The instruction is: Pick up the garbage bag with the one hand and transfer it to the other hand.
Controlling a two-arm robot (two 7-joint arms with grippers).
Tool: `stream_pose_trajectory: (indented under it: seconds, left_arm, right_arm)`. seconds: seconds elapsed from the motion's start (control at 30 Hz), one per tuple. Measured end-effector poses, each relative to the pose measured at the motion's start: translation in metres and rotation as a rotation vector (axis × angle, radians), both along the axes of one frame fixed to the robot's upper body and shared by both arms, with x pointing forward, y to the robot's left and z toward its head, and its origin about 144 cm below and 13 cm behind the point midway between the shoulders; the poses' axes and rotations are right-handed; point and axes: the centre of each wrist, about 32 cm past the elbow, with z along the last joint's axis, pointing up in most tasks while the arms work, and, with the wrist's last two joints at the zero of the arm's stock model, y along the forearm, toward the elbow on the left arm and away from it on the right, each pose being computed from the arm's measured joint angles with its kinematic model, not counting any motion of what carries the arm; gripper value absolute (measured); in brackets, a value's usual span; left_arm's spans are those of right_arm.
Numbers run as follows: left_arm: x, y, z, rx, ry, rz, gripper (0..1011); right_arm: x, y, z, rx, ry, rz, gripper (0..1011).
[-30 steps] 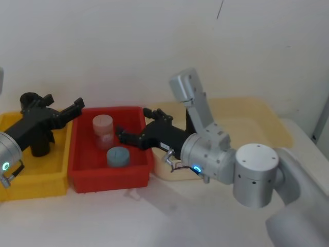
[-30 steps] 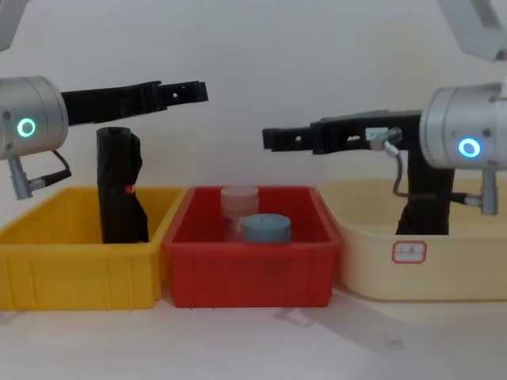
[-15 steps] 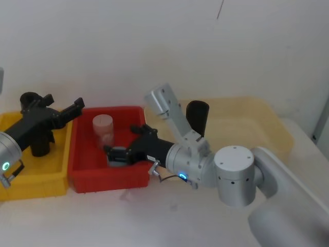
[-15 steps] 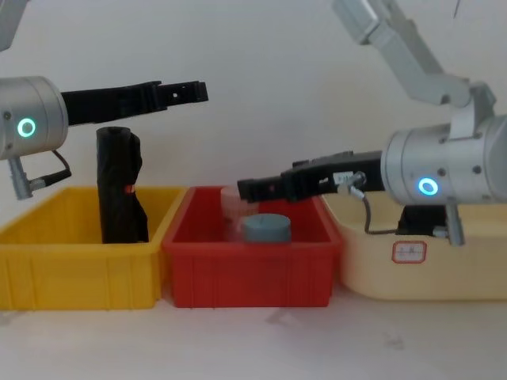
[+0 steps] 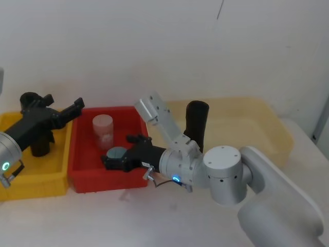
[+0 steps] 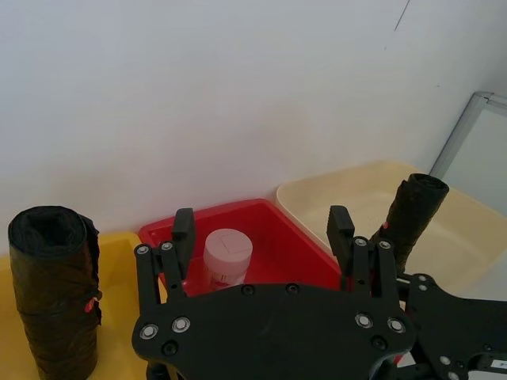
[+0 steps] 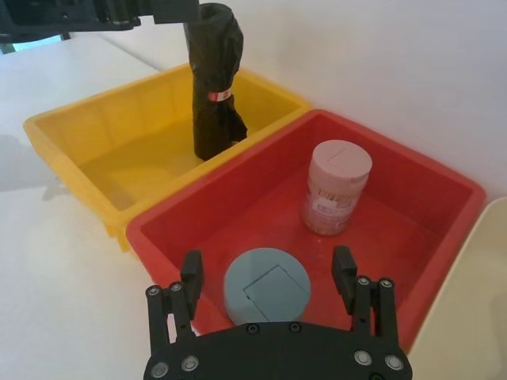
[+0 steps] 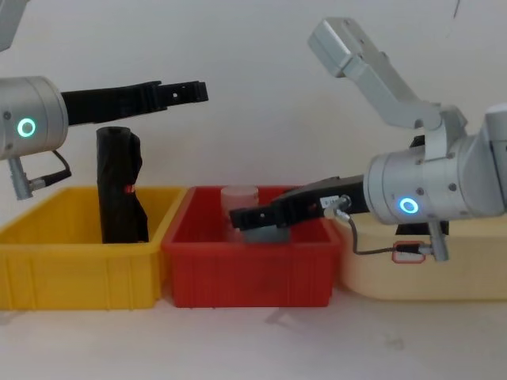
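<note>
The right gripper (image 8: pixel 238 216), jaws apart, has dipped to the red bin's (image 5: pixel 77 181) front edge, away from the garbage bag (image 5: pixel 197 123) standing untouched by the cream bin's (image 5: pixel 259 109) left edge; the left gripper (image 8: pixel 194 92) idles unclenched over the yellow bin (image 5: pixel 31 188).

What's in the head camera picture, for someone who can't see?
The open right end effector reaches into the red bin at a grey-blue jar. The black garbage bag stands in the cream bin; the open left end effector hovers near the yellow bin.
</note>
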Motion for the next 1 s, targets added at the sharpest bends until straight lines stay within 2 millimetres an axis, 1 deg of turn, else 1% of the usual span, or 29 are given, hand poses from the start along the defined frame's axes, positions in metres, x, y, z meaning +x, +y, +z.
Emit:
stream_pose_trajectory:
  seconds: [0.43, 0.93, 1.0]
  left_arm:
    - [0.0, 0.0, 0.0, 0.0, 0.0, 0.0, 1002]
    - [0.0, 0.0, 0.0, 0.0, 0.0, 0.0, 1001]
    - [0.0, 0.0, 0.0, 0.0, 0.0, 0.0, 1002]
  right_arm:
    - [0.007, 0.004, -0.001, -0.014, 0.03, 0.0, 1000]
    - [0.018, 0.005, -0.009, -0.027, 0.063, -0.033, 1000]
    - [0.019, 0.005, -0.009, -0.028, 0.065, -0.035, 962]
